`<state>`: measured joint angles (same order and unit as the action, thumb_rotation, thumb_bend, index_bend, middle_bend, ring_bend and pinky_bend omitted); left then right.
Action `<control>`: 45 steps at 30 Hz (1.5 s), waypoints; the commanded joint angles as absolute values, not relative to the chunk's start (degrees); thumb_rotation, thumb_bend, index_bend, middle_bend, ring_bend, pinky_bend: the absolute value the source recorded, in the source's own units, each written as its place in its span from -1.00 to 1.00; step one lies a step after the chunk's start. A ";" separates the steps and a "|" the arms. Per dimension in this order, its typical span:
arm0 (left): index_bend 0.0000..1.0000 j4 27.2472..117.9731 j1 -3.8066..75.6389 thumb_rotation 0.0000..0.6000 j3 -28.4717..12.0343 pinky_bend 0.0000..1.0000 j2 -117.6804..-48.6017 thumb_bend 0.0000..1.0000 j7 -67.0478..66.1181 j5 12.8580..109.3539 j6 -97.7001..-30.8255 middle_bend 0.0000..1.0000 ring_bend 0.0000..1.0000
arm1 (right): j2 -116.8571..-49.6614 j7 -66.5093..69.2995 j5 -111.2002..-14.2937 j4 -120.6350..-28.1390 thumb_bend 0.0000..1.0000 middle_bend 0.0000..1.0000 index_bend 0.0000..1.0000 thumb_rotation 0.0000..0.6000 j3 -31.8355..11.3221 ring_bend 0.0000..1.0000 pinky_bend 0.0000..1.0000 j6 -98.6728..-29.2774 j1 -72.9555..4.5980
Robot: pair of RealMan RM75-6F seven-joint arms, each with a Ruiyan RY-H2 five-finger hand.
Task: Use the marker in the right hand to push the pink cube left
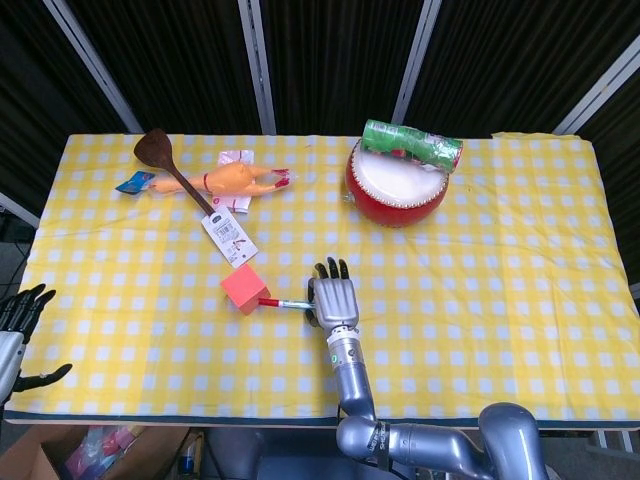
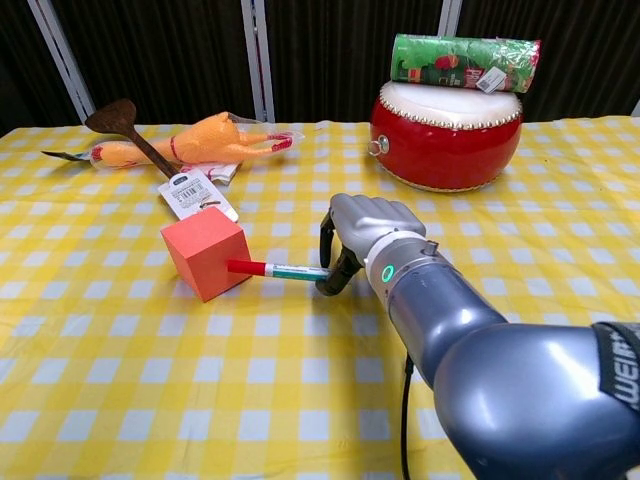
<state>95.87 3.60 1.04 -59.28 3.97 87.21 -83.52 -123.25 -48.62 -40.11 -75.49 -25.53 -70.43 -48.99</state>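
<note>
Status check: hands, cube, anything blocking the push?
Right hand grips marker, tip on pink cube. Left hand open, off table. White tag touches cube's far side.
</note>
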 commanded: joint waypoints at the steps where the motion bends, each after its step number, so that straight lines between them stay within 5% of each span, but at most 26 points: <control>1: -1.00 95.86 3.52 1.00 1.02 -1.00 -59.23 -1.00 4.08 87.09 -83.56 -1.00 -1.00 | -124.17 -48.55 -39.85 -74.31 0.07 -0.61 0.34 1.00 -26.10 -0.99 -0.97 -69.79 -49.93; 19: -1.00 95.61 3.16 1.00 1.04 -1.00 -58.92 -1.00 4.88 87.01 -83.73 -1.00 -1.00 | -125.02 -48.79 -40.95 -73.80 0.07 -0.61 0.34 1.00 -25.34 -0.99 -0.97 -70.32 -51.17; 34: -1.00 95.20 2.75 1.00 1.17 -1.00 -59.58 -1.00 3.16 87.98 -84.75 -1.00 -1.00 | -102.37 -50.84 -46.87 -93.58 0.07 -0.58 0.34 1.00 -16.95 -0.99 -0.93 -76.24 -40.38; 45: -1.00 94.65 2.74 1.00 1.40 -1.00 -60.61 -1.00 -0.37 88.38 -84.65 -1.00 -1.00 | -88.13 -40.19 -50.24 -92.02 0.07 -0.59 0.34 1.00 -11.63 -0.99 -0.93 -70.25 -33.96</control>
<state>94.60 2.71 1.38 -60.47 -0.04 88.45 -84.79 -89.36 -41.97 -49.52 -93.08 -12.74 -71.61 -35.15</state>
